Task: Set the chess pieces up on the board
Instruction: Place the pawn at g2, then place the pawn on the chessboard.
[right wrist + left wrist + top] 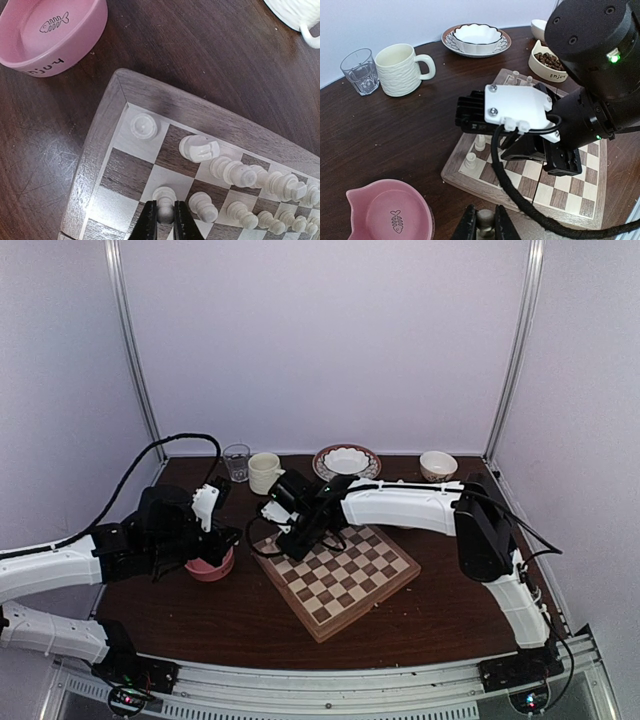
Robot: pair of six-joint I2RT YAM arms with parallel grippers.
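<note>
The board lies in the middle of the table. In the right wrist view its corner carries a row of cream chess pieces, with a rook on the corner square and a knight beside it. My right gripper is shut on the head of a pawn whose base rests on a light square in the second row. My left gripper hovers over the table just off the board's left edge, shut on a small pale chess piece. The right gripper hangs over the board's far left corner.
A pink bowl with a fish drawing sits left of the board, close to my left gripper. Along the back stand a glass, a cream mug, a white bowl on a plate and a small bowl of brown bits.
</note>
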